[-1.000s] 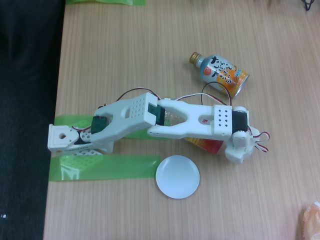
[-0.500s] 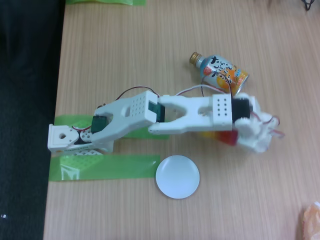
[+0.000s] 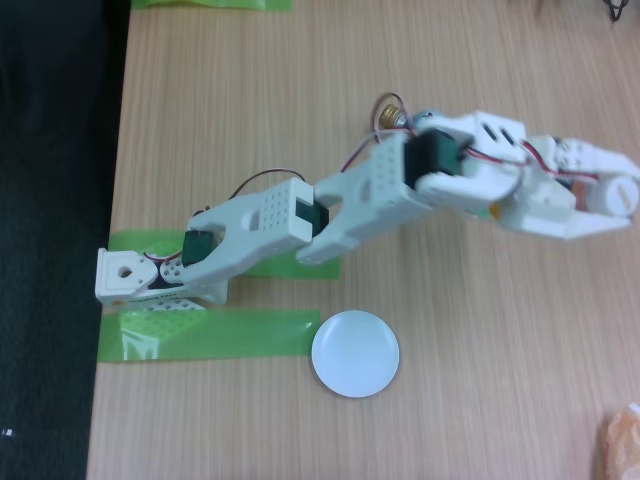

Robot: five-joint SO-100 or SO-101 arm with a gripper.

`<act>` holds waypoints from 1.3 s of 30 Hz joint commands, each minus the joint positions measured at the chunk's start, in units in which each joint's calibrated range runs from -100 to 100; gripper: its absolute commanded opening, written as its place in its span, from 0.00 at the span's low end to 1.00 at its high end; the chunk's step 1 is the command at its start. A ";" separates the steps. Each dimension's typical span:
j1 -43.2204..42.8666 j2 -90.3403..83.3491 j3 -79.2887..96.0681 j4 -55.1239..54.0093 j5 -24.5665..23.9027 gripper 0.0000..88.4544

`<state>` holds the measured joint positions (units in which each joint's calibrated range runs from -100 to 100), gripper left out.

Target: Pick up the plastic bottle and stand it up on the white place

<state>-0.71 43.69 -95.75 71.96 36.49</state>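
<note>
My white arm reaches up and to the right, raised well off the table, with the gripper (image 3: 605,200) at the right edge of the fixed view. The plastic bottle is hidden beneath the wrist and gripper. It no longer lies on the table and travels with the shut fingers. The white place (image 3: 355,354), a small round plate, sits bare near the front of the table, far below and left of the gripper.
The orange-and-blue metal can is mostly covered by the forearm, with its gold cap (image 3: 390,107) showing. Green tape strips (image 3: 215,334) mark the table by the arm's base (image 3: 125,277). An orange object (image 3: 622,440) peeks in at the lower right corner.
The arm swung up and to the right and rose from the table. The bottle's label, seen under the gripper earlier, left its spot above the plate along with the gripper.
</note>
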 commanded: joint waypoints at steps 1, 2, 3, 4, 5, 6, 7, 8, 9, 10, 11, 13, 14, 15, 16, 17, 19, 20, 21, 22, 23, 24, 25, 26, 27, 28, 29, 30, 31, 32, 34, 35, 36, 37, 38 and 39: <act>1.38 -7.19 -3.89 4.17 -0.20 0.08; 1.82 -9.37 -3.70 6.49 -0.20 0.08; 1.97 -11.64 -3.61 9.24 -0.20 0.08; 2.19 -13.57 -3.61 11.73 -0.20 0.08; 2.34 -15.09 -3.61 13.87 -0.25 0.08; 2.41 -16.85 -3.70 15.33 -0.25 0.08; 2.49 -18.19 -3.79 16.02 -0.25 0.08; 2.71 -19.45 -3.79 16.19 -0.25 0.08; 3.38 -20.97 -3.79 16.11 -0.25 0.08; 3.82 -22.56 -3.79 16.11 -0.25 0.08; 4.27 -24.16 -3.70 16.11 -0.25 0.08; 4.78 -27.18 -3.70 16.96 -0.20 0.08; 5.23 -28.44 -3.70 17.05 -0.09 0.08; 5.75 -29.70 -3.70 17.65 0.12 0.08; 6.19 -31.05 -3.70 18.42 0.12 0.08; 6.41 -32.56 -3.70 19.54 0.01 0.08; 6.71 -35.41 -3.70 22.80 -0.20 0.08; 6.71 -36.42 -3.70 23.66 -0.20 0.08; 7.01 -37.18 -3.70 23.75 -0.20 0.08; 7.60 -38.10 -3.61 23.75 -0.20 0.08; 8.12 -38.60 -3.52 23.75 -0.20 0.08; 8.49 -39.02 -3.52 23.75 -0.20 0.08; 8.78 -39.44 -3.52 23.75 -0.09 0.08; 8.93 -39.78 -3.61 23.75 0.12 0.08; 9.08 -39.95 -3.70 23.66 0.12 0.08; 9.38 -40.54 -3.79 23.66 0.17 0.08; 9.67 -41.80 -3.79 23.66 0.17 0.08; 9.89 -43.31 -3.70 23.66 0.17 0.08; 10.12 -44.99 -3.61 23.66 0.17 0.08; 10.34 -46.50 -3.52 23.66 0.17 0.08; 10.49 -49.44 -3.52 23.66 0.22 0.08; 10.86 -50.87 -3.52 23.57 0.22 0.08; 11.30 -52.46 -3.61 23.57 0.22 0.08; 11.75 -54.23 -3.61 23.57 0.22 0.08; 12.19 -55.99 -3.52 23.57 0.22 0.08; 12.56 -57.76 -3.52 23.57 0.22 0.08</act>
<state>10.80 -9.68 -98.83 95.50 36.49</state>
